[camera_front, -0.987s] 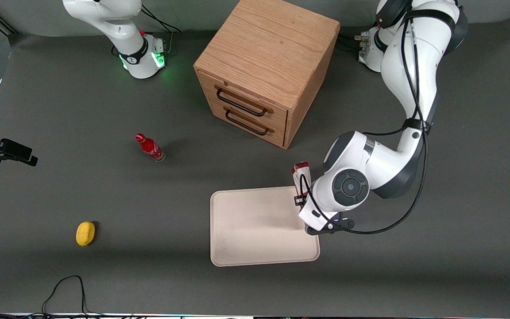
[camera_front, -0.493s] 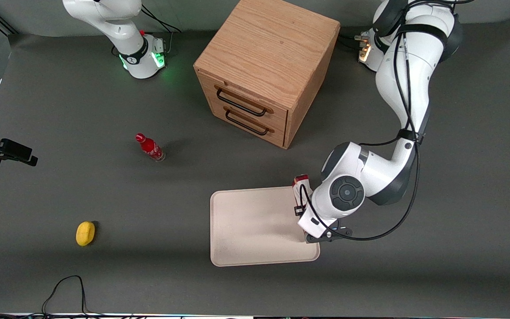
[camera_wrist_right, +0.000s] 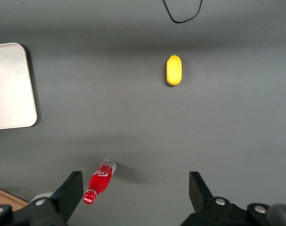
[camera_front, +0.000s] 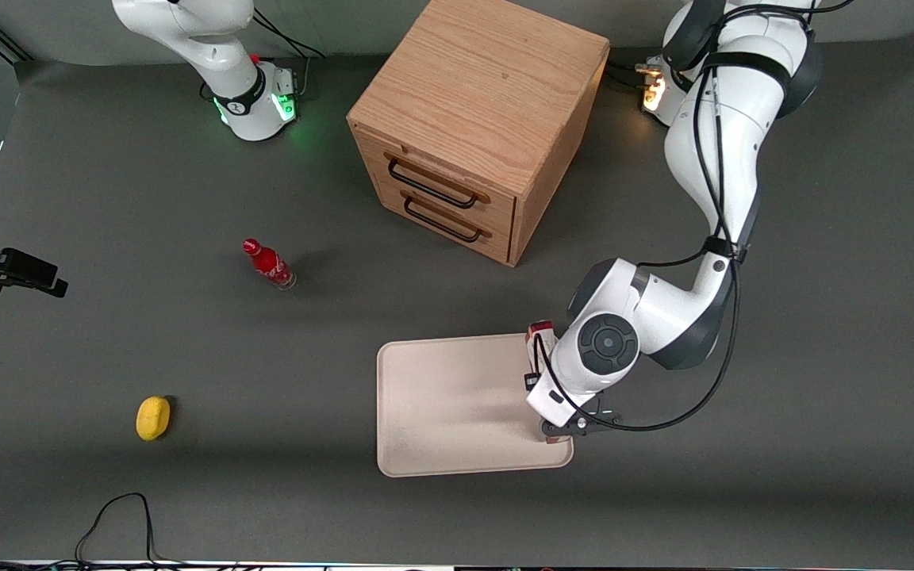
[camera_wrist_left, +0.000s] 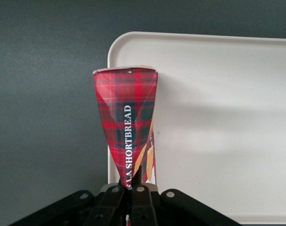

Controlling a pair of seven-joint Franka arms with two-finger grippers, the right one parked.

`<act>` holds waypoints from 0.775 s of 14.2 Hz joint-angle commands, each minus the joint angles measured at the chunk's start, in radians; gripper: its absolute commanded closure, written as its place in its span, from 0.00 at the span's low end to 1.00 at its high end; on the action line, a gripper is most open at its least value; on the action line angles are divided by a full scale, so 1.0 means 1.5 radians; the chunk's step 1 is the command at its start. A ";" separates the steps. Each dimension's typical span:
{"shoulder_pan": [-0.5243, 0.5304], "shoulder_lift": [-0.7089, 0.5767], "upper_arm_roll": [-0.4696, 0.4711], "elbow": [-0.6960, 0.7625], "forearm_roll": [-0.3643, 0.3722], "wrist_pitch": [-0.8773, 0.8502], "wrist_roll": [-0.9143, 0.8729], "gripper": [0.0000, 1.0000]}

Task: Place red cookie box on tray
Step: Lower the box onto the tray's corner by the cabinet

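The red cookie box (camera_wrist_left: pixel 129 117) is a tartan-patterned carton seen edge-on, and my left gripper (camera_wrist_left: pixel 133 182) is shut on its near end. It hangs over the rim of the cream-white tray (camera_wrist_left: pixel 218 122), at the tray's edge toward the working arm's end. From the front, only the box's tip (camera_front: pixel 540 327) shows, at the tray (camera_front: pixel 457 404) corner farther from the camera. My wrist hides the rest of the box and the fingers there. Whether the box touches the tray I cannot tell.
A wooden two-drawer cabinet (camera_front: pixel 473 135) stands farther from the camera than the tray. A small red bottle (camera_front: pixel 269 264) and a yellow fruit (camera_front: pixel 153 418) lie toward the parked arm's end of the table. A black cable (camera_front: pixel 120 515) loops near the front edge.
My left arm has carried the box nearer to the front camera and lower, so less of the box shows past the wrist. It now sits over the tray's edge.
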 commanded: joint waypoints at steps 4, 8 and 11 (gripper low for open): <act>-0.020 0.024 0.022 0.033 0.011 0.019 0.006 1.00; -0.037 0.023 0.039 0.025 0.022 0.017 0.007 0.83; -0.044 0.008 0.038 0.026 0.036 -0.039 0.007 0.17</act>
